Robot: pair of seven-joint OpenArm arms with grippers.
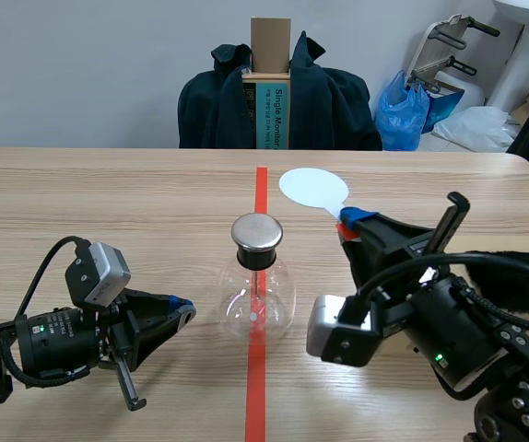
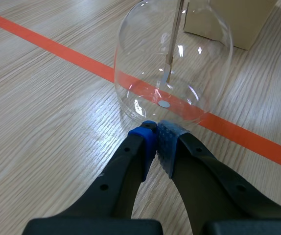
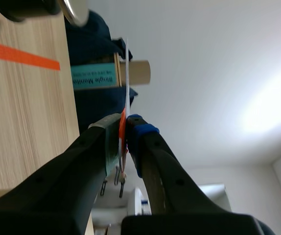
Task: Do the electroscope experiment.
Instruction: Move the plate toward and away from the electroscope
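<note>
The electroscope [image 1: 257,290], a clear round-bellied glass flask with a dark neck, a shiny metal cap [image 1: 257,232] and a thin metal rod [image 2: 173,44] hanging inside, is standing upright on the orange-red tape line [image 1: 261,189] at the middle of the wooden table [image 1: 108,203]. The left gripper [image 1: 182,308] is lying low at the flask's 9 o'clock, its blue pads pressing together on nothing, tips just beside the glass wall. The right gripper [image 1: 352,221] is hovering at the flask's 2 o'clock, clamping the orange-red handle of a pale round paddle [image 1: 312,188], whose disc is sitting at the cap's 1 o'clock, apart from it.
</note>
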